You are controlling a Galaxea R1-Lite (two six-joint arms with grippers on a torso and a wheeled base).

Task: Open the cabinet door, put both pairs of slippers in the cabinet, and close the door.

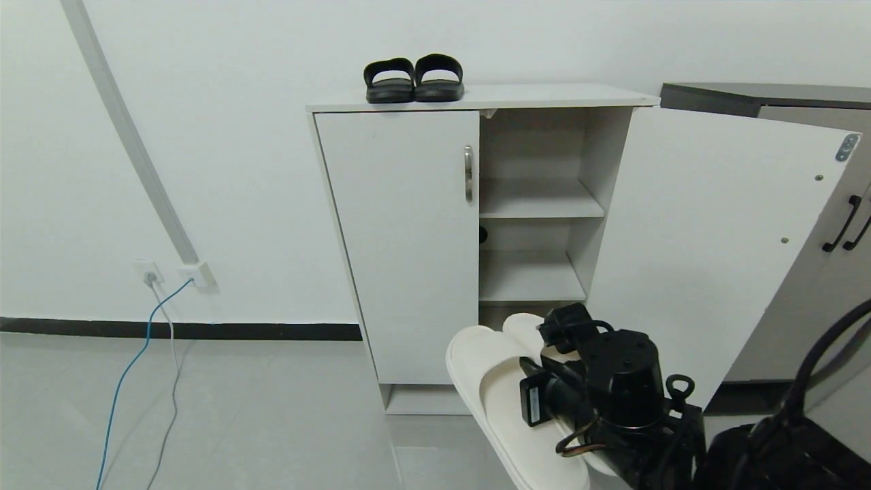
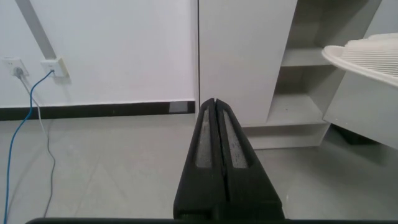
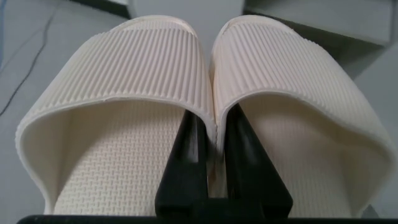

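**Right gripper [image 3: 213,134] holds the white slippers [image 1: 503,388] in front of the open cabinet [image 1: 398,238].**
It pinches the pair's inner edges together, likely so one grasp carries both, toes toward the shelves [image 1: 531,275]. The black slippers [image 1: 414,79] wait on the cabinet's top. The left gripper [image 2: 215,109] is closed and empty above the floor. A dark shape behind the shut door is unidentifiable, and the slippers hide the bottom compartment.

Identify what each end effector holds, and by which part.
Right end effector: cream ribbed slipper pair, pinched at their adjoining inner edges. Left end effector: nothing.
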